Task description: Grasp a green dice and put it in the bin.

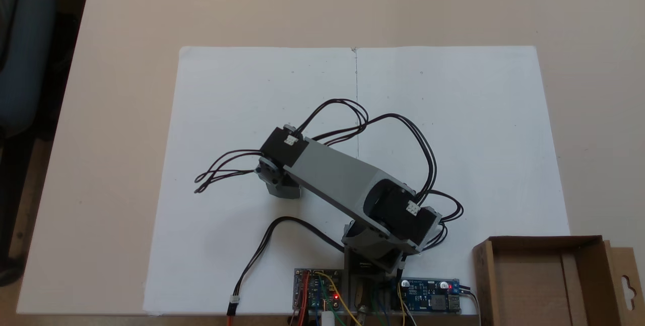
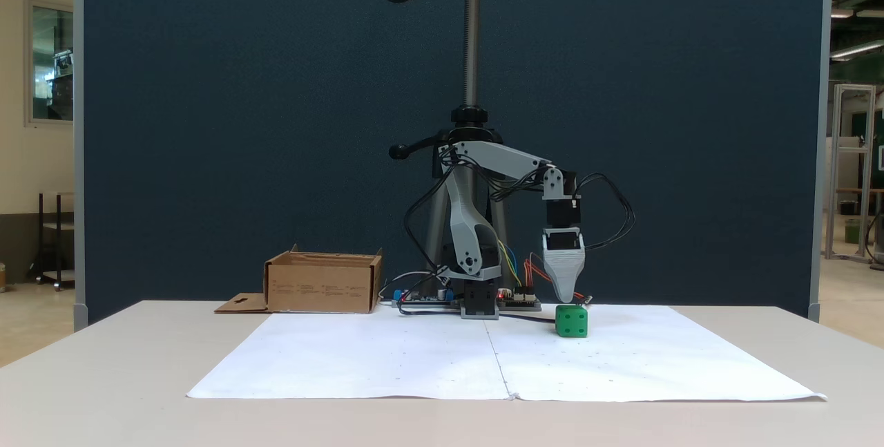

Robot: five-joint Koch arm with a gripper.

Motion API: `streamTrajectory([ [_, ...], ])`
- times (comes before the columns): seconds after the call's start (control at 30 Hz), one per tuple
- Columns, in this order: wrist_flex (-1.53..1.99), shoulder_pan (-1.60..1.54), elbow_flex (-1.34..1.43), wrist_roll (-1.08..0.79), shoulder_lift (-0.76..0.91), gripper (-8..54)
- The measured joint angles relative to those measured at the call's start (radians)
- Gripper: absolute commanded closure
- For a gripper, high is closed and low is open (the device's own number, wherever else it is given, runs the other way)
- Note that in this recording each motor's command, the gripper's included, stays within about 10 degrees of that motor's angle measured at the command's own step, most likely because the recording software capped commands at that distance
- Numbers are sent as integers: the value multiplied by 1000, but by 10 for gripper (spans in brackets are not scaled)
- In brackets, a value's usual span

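Observation:
The green dice [image 2: 571, 321] sits on the white paper, to the right of the arm's base in a fixed view. My gripper [image 2: 569, 300] points straight down, its grey tip just above the dice's top face, touching or nearly so. How its jaws stand is not clear from here. Seen from above, the wrist and gripper [image 1: 280, 184] cover the dice. The bin [image 2: 322, 285] is a brown cardboard box on the left of the base, with its hang-tab flap lying flat; from above the bin [image 1: 482, 275] stands at the lower right, nothing inside it.
Circuit boards [image 1: 317, 293] with wires line the table's near edge beside the arm's base. Black cables [image 1: 221, 172] loop out from the arm over the white paper [image 1: 453, 114]. A stand's pole [image 2: 472, 32] rises behind the arm.

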Motion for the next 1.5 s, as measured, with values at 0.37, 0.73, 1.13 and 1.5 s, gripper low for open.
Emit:
streamTrajectory([
  [0.37,-29,0,0,0,-91,57],
  [0.73,-60,0,0,0,-181,57],
  [1.13,-123,-9,51,0,-221,75],
  [1.5,-137,-32,75,0,-229,185],
])
